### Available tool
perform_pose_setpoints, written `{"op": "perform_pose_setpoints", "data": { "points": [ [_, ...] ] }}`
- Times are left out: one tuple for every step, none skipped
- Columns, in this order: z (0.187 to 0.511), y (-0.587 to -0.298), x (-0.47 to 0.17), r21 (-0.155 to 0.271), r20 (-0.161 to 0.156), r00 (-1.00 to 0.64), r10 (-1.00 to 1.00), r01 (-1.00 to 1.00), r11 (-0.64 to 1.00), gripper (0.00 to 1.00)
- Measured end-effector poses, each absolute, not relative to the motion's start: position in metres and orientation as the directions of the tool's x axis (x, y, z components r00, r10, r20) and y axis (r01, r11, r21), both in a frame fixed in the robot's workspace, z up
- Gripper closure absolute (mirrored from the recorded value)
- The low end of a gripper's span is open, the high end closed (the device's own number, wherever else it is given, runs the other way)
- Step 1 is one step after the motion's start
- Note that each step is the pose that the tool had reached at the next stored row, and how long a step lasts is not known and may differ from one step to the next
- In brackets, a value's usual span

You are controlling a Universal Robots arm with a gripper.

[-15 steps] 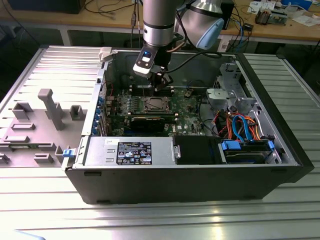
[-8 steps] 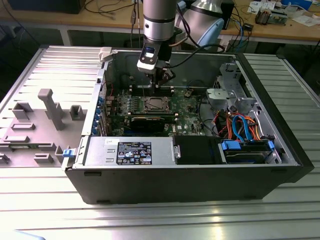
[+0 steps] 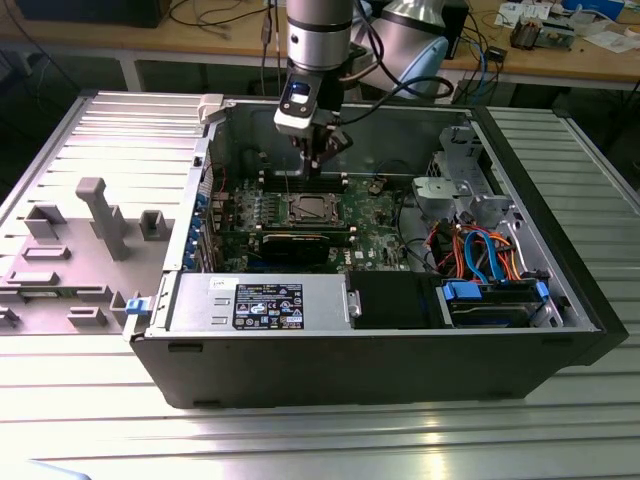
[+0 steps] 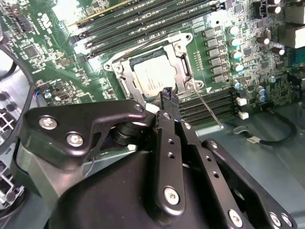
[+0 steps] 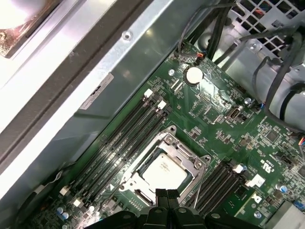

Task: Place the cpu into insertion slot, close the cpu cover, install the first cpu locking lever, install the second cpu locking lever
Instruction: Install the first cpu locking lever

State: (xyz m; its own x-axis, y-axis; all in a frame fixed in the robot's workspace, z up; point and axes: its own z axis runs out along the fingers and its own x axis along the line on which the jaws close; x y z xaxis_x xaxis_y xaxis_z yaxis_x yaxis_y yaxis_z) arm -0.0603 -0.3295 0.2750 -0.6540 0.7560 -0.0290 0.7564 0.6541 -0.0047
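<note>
Tool (image 3: 320, 163) vertical, fingertips (image 5: 162, 199) together, above lowered cpu cover (image 5: 188, 153)

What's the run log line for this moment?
cpu: seated | cpu cover: down around cpu | tool: shut, empty, near cover's edge | lever: rod sticking out beside cover

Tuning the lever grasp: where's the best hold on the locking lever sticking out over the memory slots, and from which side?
Probably the free end of the locking lever, farthest from its pivot. It is a thin straight rod that runs out across the black memory slots, clear of the cpu cover. Come from above, with the fingers straddling the rod crosswise, since the slots beneath seem to leave little room for a side approach.
</note>
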Motion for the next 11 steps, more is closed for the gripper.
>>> {"op": "perform_pose_setpoints", "data": {
  "points": [
    [0.2767, -0.3295, -0.0603, -0.005, -0.029, -0.654, 0.756, 0.756, 0.654, 0.89],
    [0.2777, -0.3295, -0.0603, -0.005, -0.029, -0.654, 0.756, 0.756, 0.654, 0.89],
    [0.2778, -0.3295, -0.0603, -0.004, -0.030, -0.655, 0.755, 0.755, 0.655, 0.89],
    [0.2779, -0.3295, -0.0603, -0.005, -0.031, -0.658, 0.753, 0.753, 0.658, 0.89],
    [0.2779, -0.3295, -0.0603, -0.005, -0.031, -0.660, 0.750, 0.751, 0.661, 0.89],
    [0.2779, -0.3295, -0.0603, -0.005, -0.031, -0.674, 0.738, 0.738, 0.674, 0.89],
    [0.2779, -0.3295, -0.0603, -0.005, -0.031, -0.684, 0.729, 0.729, 0.684, 0.89],
    [0.2778, -0.3295, -0.0603, -0.005, -0.031, -0.693, 0.720, 0.721, 0.693, 0.89],
    [0.2778, -0.3295, -0.0603, -0.005, -0.031, -0.705, 0.708, 0.709, 0.706, 0.89],
    [0.2777, -0.3295, -0.0603, -0.005, -0.031, -0.715, 0.698, 0.699, 0.715, 0.89],
    [0.2777, -0.3295, -0.0603, -0.005, -0.031, -0.729, 0.684, 0.684, 0.729, 0.89]
  ]
}}
